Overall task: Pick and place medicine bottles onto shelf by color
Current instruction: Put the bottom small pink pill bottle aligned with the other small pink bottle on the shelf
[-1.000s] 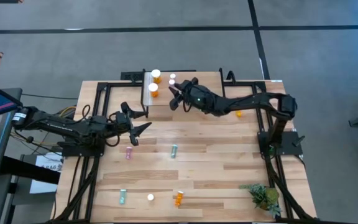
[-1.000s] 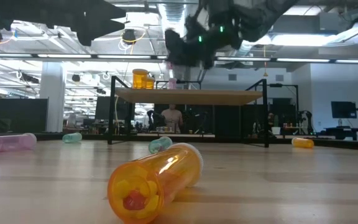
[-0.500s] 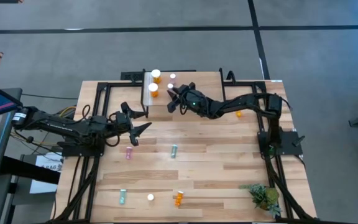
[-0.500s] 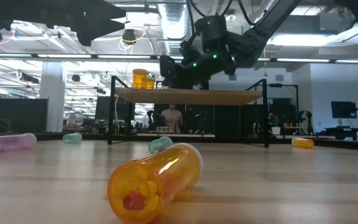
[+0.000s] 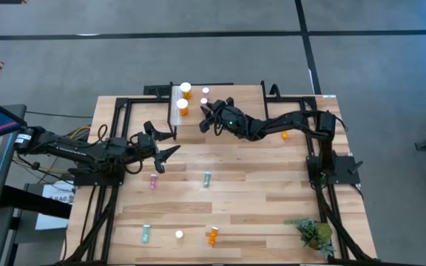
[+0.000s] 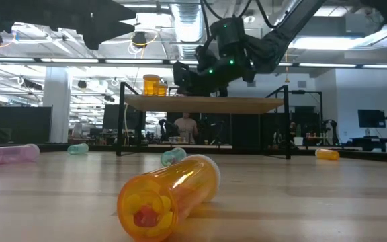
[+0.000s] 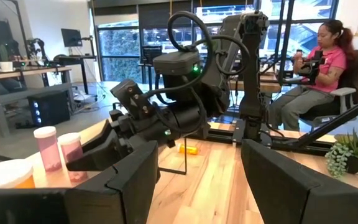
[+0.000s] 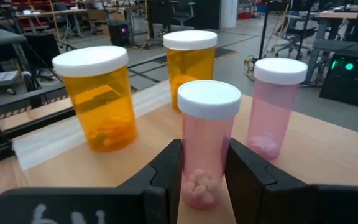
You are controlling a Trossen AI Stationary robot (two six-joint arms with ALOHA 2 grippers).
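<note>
The shelf stands at the table's far middle. Two wide orange bottles and one pink bottle stand upright on it. My right gripper is over the shelf, shut on another pink white-capped bottle. My left gripper is open and empty, in the air left of the shelf; its fingers frame the left wrist view. Pink, teal and orange bottles lie on their sides on the table. My right gripper pinches the pink bottle's lower body between its two fingers, one on each side. The fingers come about level from the table's right side. The bottle is upright with its base at the shelf top; I cannot tell whether it rests there.
A small green plant stands at the near right corner. A loose white cap lies near the front edge. Black frame rails run along the table's left and right sides. People sit in the room beyond the table.
My right gripper has come down toward the shelf top with the pink bottle, which stays upright, and has then kept still. My left gripper has not moved.
</note>
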